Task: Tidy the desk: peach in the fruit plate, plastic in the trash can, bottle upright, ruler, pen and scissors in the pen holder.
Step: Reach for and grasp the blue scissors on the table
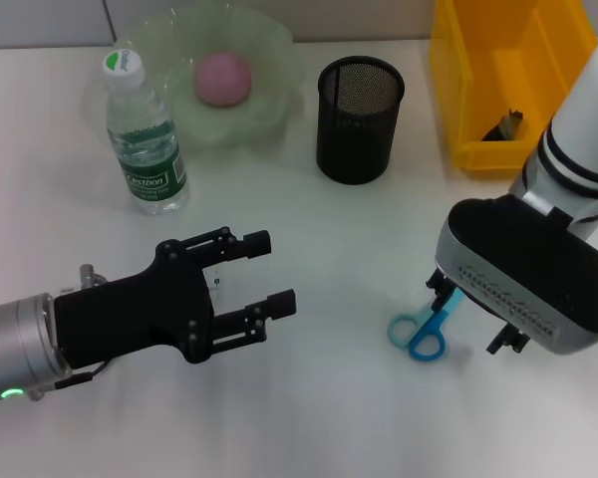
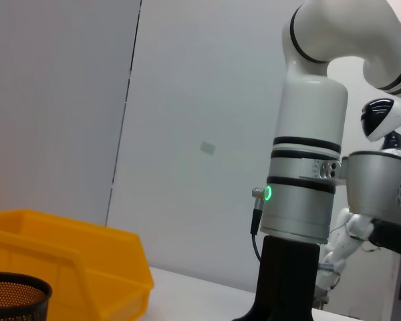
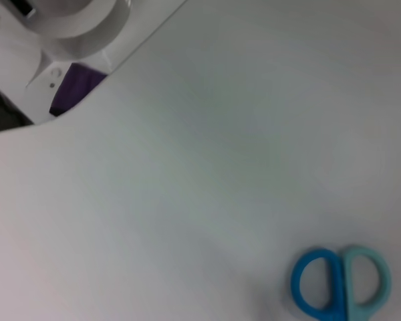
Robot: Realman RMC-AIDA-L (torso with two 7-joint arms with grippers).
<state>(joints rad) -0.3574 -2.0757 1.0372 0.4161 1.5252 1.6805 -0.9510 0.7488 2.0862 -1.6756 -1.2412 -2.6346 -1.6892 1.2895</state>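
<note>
A pink peach (image 1: 223, 78) sits in the middle of a pale green, wavy-edged fruit plate (image 1: 279, 75) near the far edge of the table. Just beside the plate, nearer the left edge, a clear plastic bottle (image 1: 145, 139) stands upright (white cap on, green label). A black mesh pen holder (image 1: 358, 119) stands upright a little right of the plate. A yellow trash can (image 1: 478, 80) occupies the far right corner. Blue scissors (image 1: 421, 331) lie flat towards the near right, only the two-tone handle loops showing.

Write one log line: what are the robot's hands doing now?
right gripper: over scissors | left gripper: open, idle | peach: plated
</note>
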